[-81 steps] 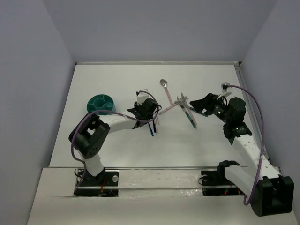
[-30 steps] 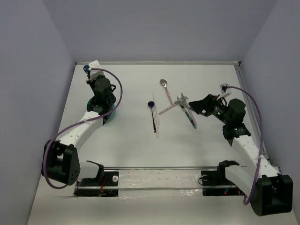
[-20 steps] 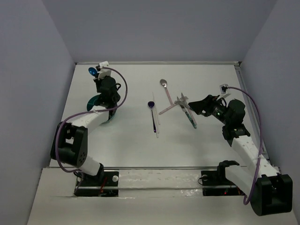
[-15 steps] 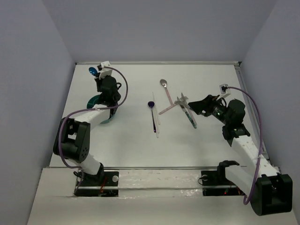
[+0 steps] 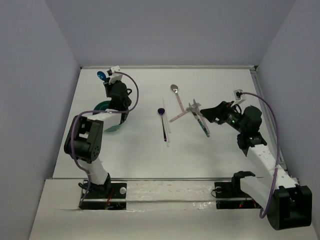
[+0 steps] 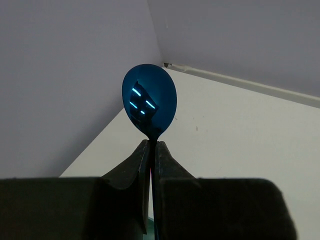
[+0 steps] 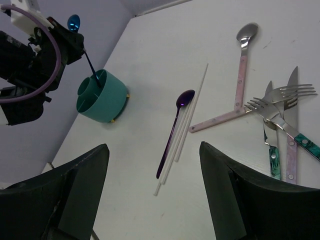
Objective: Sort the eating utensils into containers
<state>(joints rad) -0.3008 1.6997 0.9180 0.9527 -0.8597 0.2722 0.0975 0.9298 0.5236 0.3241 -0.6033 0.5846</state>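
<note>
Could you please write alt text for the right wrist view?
The left gripper holds a blue spoon, its handle tip inside a teal cup. On the white table lie a purple spoon, white chopsticks, a pink-handled spoon, forks and a knife.

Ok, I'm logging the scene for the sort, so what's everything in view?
cup: one, teal, left side
blue spoon: one, blue, bowl up, handle end in the cup
purple spoon: one, purple, centre
chopsticks: three, white, beside the purple spoon
silver spoon: one, pink handle, beyond the chopsticks
forks and knives: about four, pink and green handles, crossed, right of centre
left gripper: shut on blue spoon
right gripper: open, near the pile
</note>
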